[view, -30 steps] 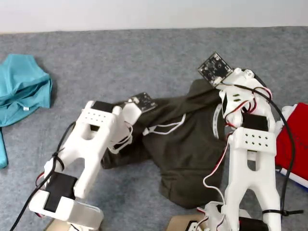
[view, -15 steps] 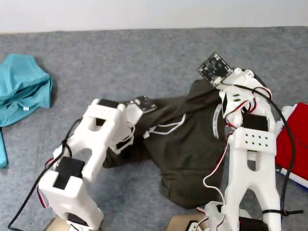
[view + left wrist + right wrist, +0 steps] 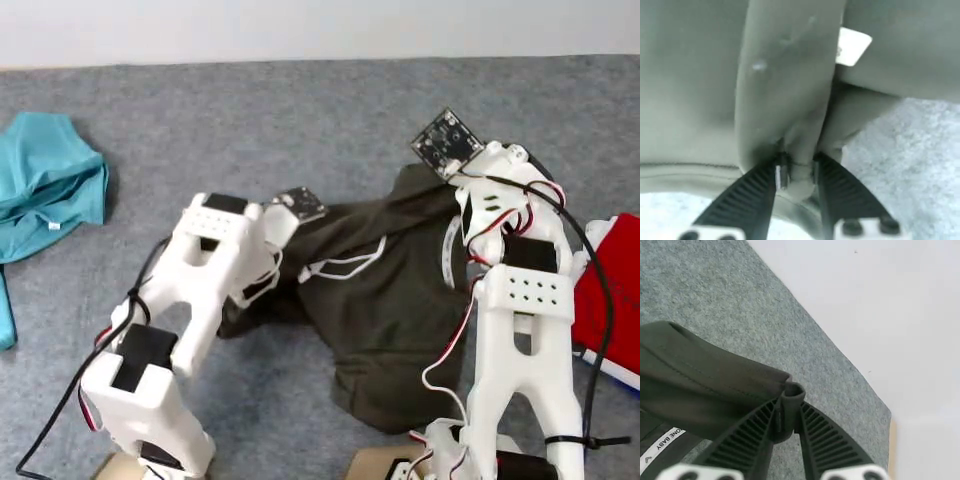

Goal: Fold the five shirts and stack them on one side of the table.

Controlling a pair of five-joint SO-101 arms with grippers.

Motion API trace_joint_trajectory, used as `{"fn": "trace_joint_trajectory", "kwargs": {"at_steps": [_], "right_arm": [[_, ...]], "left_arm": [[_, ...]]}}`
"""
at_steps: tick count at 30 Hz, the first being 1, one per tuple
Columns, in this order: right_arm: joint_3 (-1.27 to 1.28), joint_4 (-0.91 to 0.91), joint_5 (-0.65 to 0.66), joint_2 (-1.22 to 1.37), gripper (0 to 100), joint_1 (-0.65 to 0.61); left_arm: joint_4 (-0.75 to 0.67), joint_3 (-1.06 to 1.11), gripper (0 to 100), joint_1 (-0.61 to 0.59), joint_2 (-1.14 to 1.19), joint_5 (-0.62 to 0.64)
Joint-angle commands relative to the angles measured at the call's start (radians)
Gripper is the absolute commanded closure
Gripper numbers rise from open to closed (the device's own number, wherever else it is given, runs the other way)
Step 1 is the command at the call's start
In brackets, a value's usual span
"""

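Three shirts lie on the grey table (image 3: 250,110): one teal shirt (image 3: 45,185), one olive shirt (image 3: 385,300) and one red shirt (image 3: 612,290). The teal shirt sits crumpled at the far left edge, well apart from the other two. The olive shirt is spread, rumpled, in the middle of the table between the two arms. The red shirt lies at the right edge, partly behind the right arm (image 3: 525,300). Bits of white and blue cloth show at its rim; whether they belong to other shirts cannot be told.

Two arms stand at the near side, one to each side of the olive shirt, and both bend over it. The left arm (image 3: 190,290) leans in from the near left to the shirt's left part. The left claw (image 3: 797,175) is closing on a thick fold of the olive cloth, which bunches between its black ribbed fingers (image 3: 752,192). One white tag (image 3: 854,46) shows on the cloth beyond that fold.

The right arm rises from the near right and bends over the shirt's far right part. The right claw (image 3: 787,410) is pinched tight on a rolled edge of the olive shirt, with grey table beyond it.
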Motion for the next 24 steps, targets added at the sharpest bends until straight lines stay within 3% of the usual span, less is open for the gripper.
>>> {"fn": "trace_joint_trajectory", "kwargs": {"at_steps": [1,15,24], "right_arm": [[-0.009,-0.015,0.009,-0.067,99.0,0.015],[-0.014,-0.016,0.009,-0.067,99.0,0.015],[-0.014,-0.016,0.009,-0.067,99.0,0.015]], "left_arm": [[0.061,-0.073,91,0.006,-0.011,0.008],[0.083,-0.077,91,0.006,0.000,-0.021],[0.014,0.002,91,0.003,0.000,-0.021]]}}
